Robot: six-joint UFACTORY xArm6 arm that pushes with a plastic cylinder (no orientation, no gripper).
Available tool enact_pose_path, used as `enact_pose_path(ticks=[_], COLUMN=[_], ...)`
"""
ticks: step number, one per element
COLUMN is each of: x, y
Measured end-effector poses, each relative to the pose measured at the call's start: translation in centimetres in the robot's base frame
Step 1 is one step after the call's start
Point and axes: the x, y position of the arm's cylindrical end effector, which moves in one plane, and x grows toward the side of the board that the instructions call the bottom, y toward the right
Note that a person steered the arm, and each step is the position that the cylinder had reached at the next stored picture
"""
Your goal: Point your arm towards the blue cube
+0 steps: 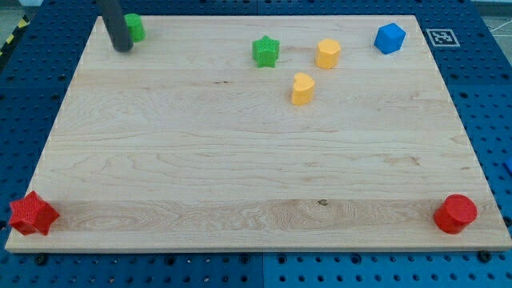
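The blue cube [390,38] sits near the top right corner of the wooden board [240,160]. My tip [122,48] is at the top left of the board, far to the left of the blue cube. It stands right next to a green block [134,27], which the rod partly hides; I cannot tell whether they touch.
A green star [266,51] and a yellow block [327,54] lie at the top middle, with a yellow heart [302,89] just below them. A red star [32,214] is at the bottom left corner and a red cylinder [456,214] at the bottom right.
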Motion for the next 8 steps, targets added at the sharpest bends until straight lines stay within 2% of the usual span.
enact_pose_path(ticks=[1,2,3,4,5,6,7,8], x=[8.4,9.1,11.6,11.6,13.0,13.1,17.7,17.6], y=[2.6,6.1,12.6,13.0,18.7,19.8,26.3,28.0])
